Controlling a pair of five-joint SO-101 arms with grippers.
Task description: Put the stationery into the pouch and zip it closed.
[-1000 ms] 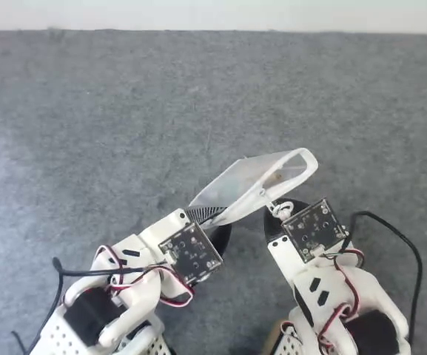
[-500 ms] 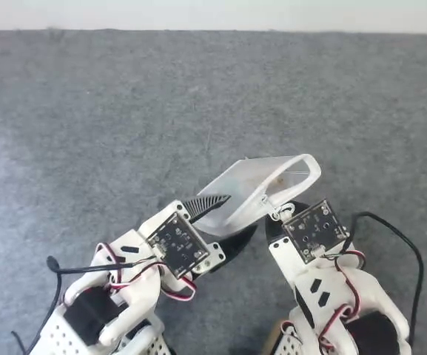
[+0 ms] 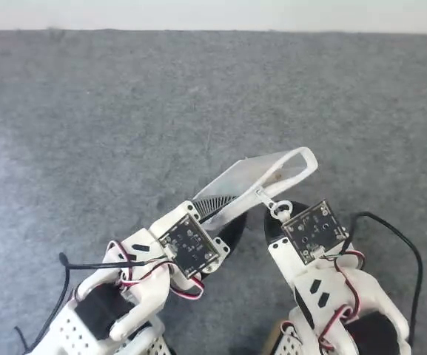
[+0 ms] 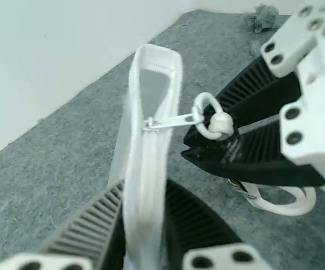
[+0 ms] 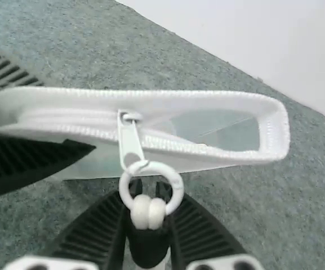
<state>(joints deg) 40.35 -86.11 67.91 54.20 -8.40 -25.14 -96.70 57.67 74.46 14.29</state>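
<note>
Jaws of the left gripper [image 4: 145,222] are clenched on the zipped end of the one pouch [image 4: 151,107]. Those of the right gripper [image 5: 146,225] grasp the single pull ring [image 5: 150,188]. I see its slider [image 5: 129,119] roughly midway along the zip, and the far end gapes. Both grippers hold the pouch off the grey table [image 3: 87,111], about midway between its far and near edges and right of centre. I cannot make out the contents.
</note>
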